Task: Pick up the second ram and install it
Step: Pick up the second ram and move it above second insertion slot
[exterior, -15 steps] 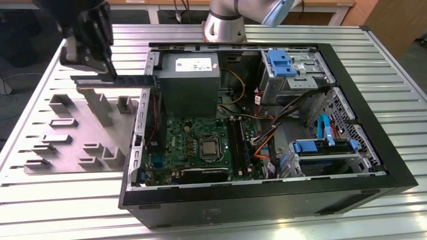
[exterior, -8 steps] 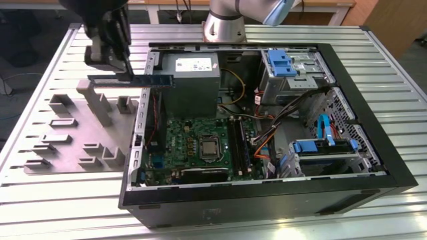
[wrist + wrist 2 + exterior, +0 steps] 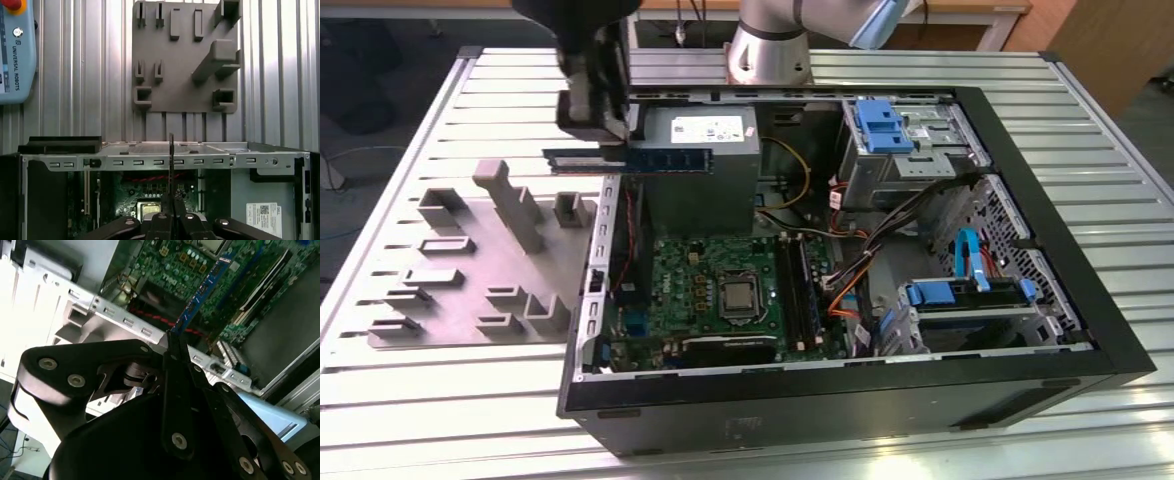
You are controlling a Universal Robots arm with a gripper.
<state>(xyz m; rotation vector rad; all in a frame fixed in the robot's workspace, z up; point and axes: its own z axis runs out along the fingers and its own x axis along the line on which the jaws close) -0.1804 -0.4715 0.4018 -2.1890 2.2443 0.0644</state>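
Jaws pinched tight on second ram, a thin blue-green circuit-board stick (image 3: 670, 160).
Black jointed-metal gripper (image 3: 173, 342) clamps it near the middle; stick hangs level above rim of open black computer case (image 3: 854, 400), green motherboard (image 3: 707, 280) inside. Beyond: grey moulded tray (image 3: 185, 75) with blocky pegs, on ribbed metal table (image 3: 280, 75).

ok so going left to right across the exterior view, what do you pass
grey moulded tray → gripper shut on the second ram → processor socket → memory slots → lower blue drive caddy → case's right wall
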